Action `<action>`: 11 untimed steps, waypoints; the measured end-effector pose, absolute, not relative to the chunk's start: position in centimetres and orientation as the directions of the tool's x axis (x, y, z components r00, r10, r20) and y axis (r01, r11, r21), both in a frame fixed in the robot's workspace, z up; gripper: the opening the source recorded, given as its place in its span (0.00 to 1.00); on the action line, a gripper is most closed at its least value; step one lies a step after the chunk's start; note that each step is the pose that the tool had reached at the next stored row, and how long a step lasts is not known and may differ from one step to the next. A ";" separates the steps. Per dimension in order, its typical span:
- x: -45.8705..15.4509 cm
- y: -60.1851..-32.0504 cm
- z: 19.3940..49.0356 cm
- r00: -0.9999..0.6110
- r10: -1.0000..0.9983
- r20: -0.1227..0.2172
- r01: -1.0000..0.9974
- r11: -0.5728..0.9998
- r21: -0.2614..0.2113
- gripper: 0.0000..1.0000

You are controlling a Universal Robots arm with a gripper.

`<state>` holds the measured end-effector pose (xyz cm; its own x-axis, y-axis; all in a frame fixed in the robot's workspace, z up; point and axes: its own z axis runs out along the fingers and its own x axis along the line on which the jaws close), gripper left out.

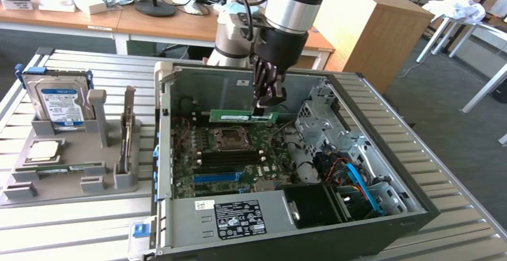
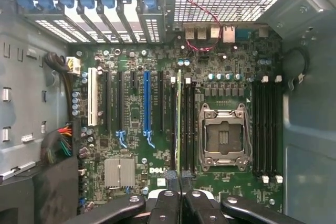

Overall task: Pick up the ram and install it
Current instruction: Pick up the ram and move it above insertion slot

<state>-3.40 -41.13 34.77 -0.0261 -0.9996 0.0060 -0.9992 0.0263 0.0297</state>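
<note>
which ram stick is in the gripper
The ram over the open case, pinched by the gripper; the other stick stands on its long edge in the grey holder.

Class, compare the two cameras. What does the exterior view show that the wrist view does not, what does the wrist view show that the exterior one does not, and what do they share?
Exterior view: the hard drive and the processor chip, both in the grey holder on the slatted table.
Wrist view: the white expansion slot and the mesh vent.
Shared: the ram, pinched in the shut jaws above the motherboard, and the processor socket next to it.
</note>
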 end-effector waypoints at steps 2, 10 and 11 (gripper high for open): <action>-3.4 -41.1 34.6 -0.029 -1.000 0.006 -0.999 0.029 0.030 0.12; -3.4 -41.1 33.9 -0.033 -0.999 0.006 -0.999 0.033 0.030 0.12; -3.5 -41.1 33.8 -0.033 -0.999 0.006 -0.999 0.033 0.030 0.12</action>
<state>-3.45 -41.13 33.79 -0.0331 -0.9994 0.0060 -0.9990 0.0333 0.0298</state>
